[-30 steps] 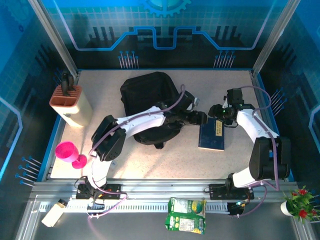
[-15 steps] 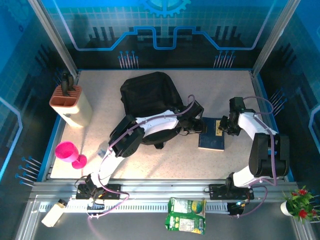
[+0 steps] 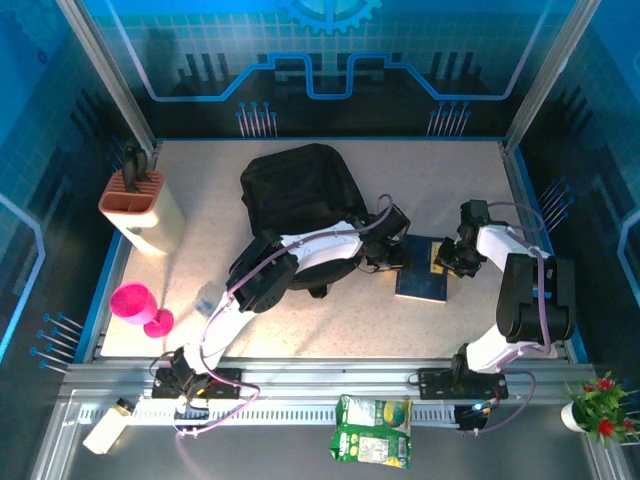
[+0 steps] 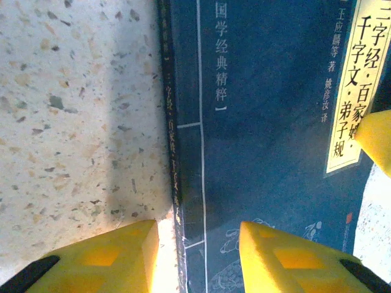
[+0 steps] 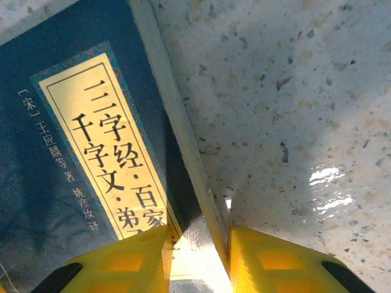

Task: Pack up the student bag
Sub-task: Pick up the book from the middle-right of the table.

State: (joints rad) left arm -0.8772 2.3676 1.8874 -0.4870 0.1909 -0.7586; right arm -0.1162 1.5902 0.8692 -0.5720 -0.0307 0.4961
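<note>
The student bag (image 3: 295,190), a large black backpack, lies at the back middle of the table. Right of it a dark blue book (image 3: 422,275) with a yellow title strip lies flat. My left gripper (image 3: 393,253) is at the book's left edge. In the left wrist view its jaws (image 4: 198,235) stand apart astride the book's spine (image 4: 173,152): one finger is on the table, clear of the spine, the other over the cover. My right gripper (image 3: 450,258) is at the right edge. Its jaws (image 5: 197,241) are shut narrowly on the book's page edge (image 5: 183,140).
A beige holder with an orange top (image 3: 140,205) stands at the far left, with a pink cup (image 3: 135,305) nearer the front. A green packet (image 3: 372,430), a white bottle (image 3: 108,425) and a small plant (image 3: 600,400) sit beyond the table's front rail.
The left gripper came down at the book's spine. The right gripper came down onto the book's right edge. Both pairs of jaws narrowed.
</note>
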